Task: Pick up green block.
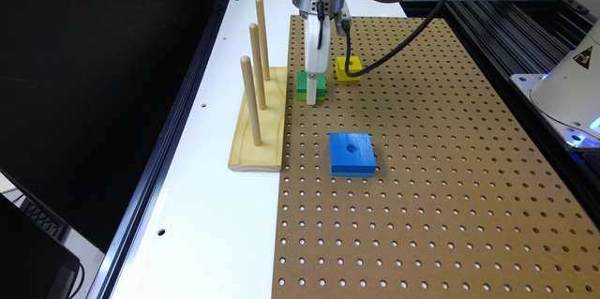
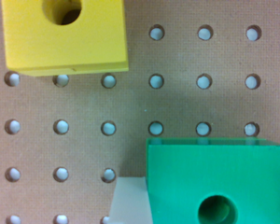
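Green block (image 2: 217, 182) sits at my gripper (image 1: 313, 90), one finger (image 2: 129, 201) against its side; my grip I cannot tell; yellow block (image 2: 65, 36) lies just beyond.

The arm reaches straight down.
Its white pincer (image 1: 313, 95) points down, very low. One pale finger (image 2: 128, 200) shows in the wrist view; whether the pincer is wide or closed is unclear.

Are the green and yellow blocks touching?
Apart. The wrist view shows bare pegboard with open holes between the green block and the yellow block.
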You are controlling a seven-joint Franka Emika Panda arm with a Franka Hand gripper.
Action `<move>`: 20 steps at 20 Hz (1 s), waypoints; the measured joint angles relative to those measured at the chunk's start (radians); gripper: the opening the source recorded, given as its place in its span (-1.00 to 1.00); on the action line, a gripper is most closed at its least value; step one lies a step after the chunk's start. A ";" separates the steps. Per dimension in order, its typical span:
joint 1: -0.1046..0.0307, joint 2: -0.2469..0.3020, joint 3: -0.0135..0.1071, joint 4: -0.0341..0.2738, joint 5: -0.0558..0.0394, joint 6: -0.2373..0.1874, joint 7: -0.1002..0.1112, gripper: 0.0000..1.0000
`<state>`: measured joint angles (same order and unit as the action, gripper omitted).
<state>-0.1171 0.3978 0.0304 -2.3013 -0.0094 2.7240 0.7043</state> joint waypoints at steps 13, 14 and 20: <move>0.000 -0.007 0.000 0.000 0.0000 -0.003 0.000 -1.00; 0.000 -0.013 0.000 0.000 0.0000 -0.008 0.000 -1.00; 0.000 -0.092 0.000 -0.002 0.0000 -0.090 0.000 -1.00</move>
<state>-0.1175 0.3057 0.0305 -2.3035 -0.0094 2.6338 0.7043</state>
